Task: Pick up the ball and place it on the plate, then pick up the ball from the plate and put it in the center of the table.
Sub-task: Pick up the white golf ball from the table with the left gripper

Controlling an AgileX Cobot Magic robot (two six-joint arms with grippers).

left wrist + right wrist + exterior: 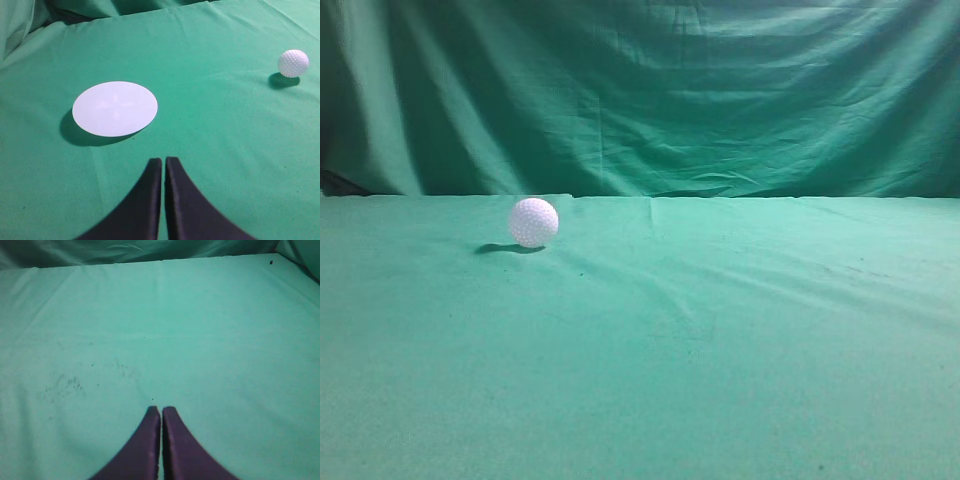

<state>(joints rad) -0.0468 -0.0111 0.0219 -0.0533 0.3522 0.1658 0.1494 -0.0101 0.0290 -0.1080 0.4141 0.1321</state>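
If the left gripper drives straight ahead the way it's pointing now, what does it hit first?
Probably the plate: it lies just ahead of the shut left gripper, slightly left of its line, so it might only clip the rim. The ball sits far right, clear.

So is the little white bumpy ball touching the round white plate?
Apart. The left wrist view shows the small white dimpled ball far to the right of the flat round white plate, with bare green cloth between them.
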